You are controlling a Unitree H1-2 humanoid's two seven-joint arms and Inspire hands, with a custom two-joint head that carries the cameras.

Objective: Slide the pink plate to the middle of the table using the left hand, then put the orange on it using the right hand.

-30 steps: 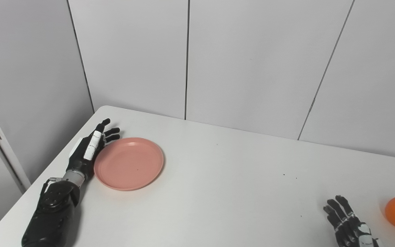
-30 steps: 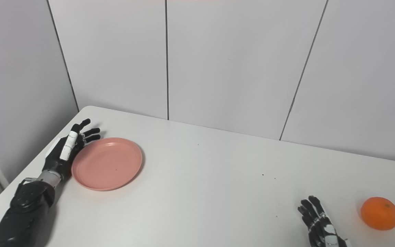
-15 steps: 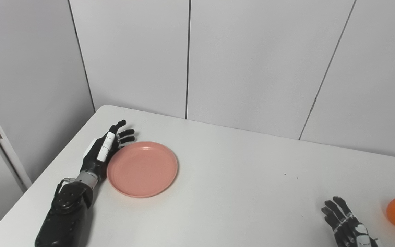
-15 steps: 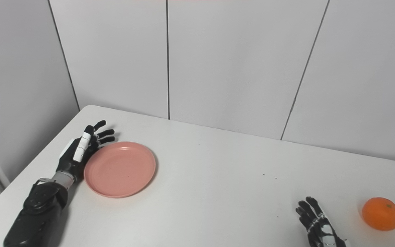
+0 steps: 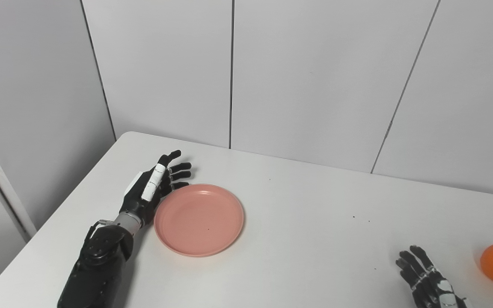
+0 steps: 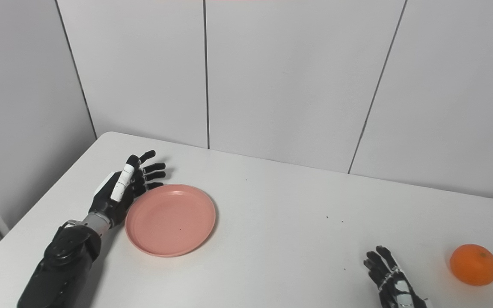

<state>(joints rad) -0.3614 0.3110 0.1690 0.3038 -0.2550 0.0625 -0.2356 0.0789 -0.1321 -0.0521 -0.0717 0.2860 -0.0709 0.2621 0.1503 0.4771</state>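
Left hand (image 5: 152,192), fingers spread and gripping nothing, has shoved the pink plate (image 5: 199,219) rightward to left-of-centre, so more sliding needed; right hand (image 6: 394,284) waits open lower right near the orange (image 6: 474,264).

The pink plate (image 5: 199,220) now lies further toward the middle of the frame than a second ago, having slid rightward and slightly down across the white surface (image 5: 306,239) from its spot near the left edge. The left hand (image 5: 150,192) has travelled with it, its open palm against the plate's left rim and its fingers (image 5: 180,165) spread just above the upper-left rim, as before. The left forearm reaches further in from the bottom left. The right hand (image 6: 390,280) sits a little further left at the bottom right.
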